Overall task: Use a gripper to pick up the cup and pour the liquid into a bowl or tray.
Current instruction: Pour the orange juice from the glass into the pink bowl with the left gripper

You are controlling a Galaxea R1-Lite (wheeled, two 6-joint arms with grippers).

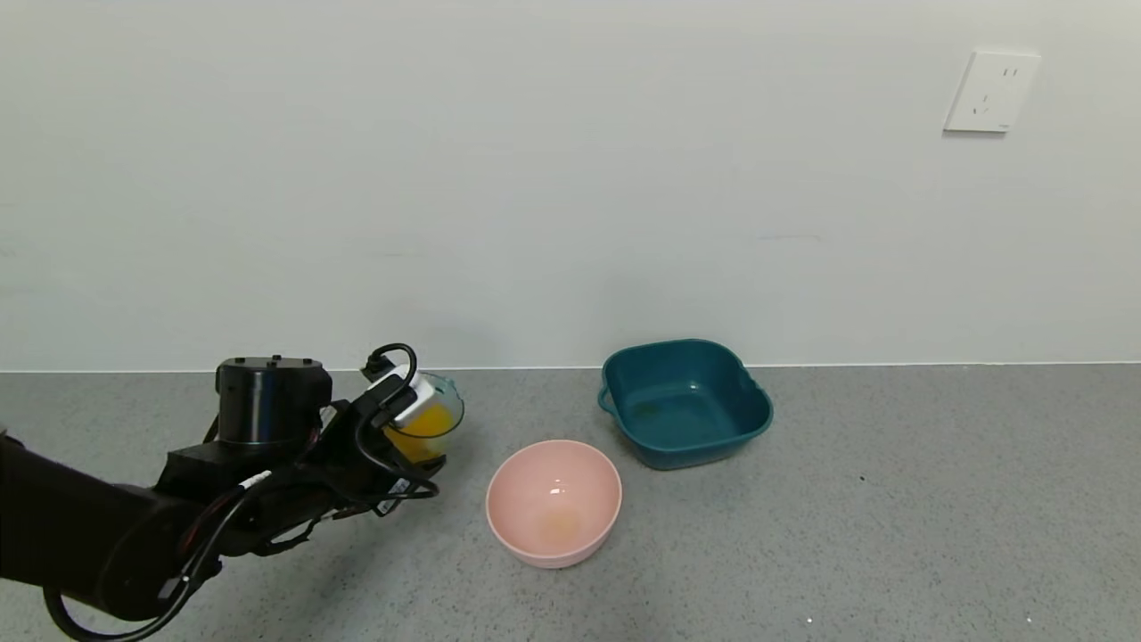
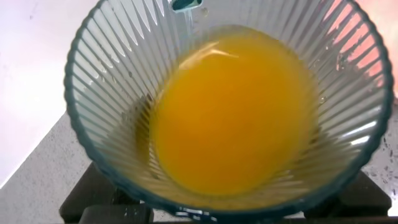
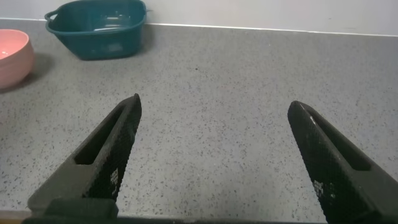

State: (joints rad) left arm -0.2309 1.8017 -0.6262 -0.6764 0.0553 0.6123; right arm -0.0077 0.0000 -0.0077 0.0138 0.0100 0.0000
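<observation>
My left gripper is shut on the cup, a ribbed pale blue-green tumbler, and holds it left of the pink bowl, apart from it. The cup is tilted and the orange liquid lies against its lower side. In the left wrist view the cup fills the picture with the liquid pooled inside. A faint orange smear shows at the bowl's bottom. My right gripper is open and empty over bare counter, out of the head view.
A dark teal squarish tray with handles stands behind and right of the bowl, near the wall. The right wrist view shows it and the bowl's edge far off. Grey speckled counter runs to the white wall.
</observation>
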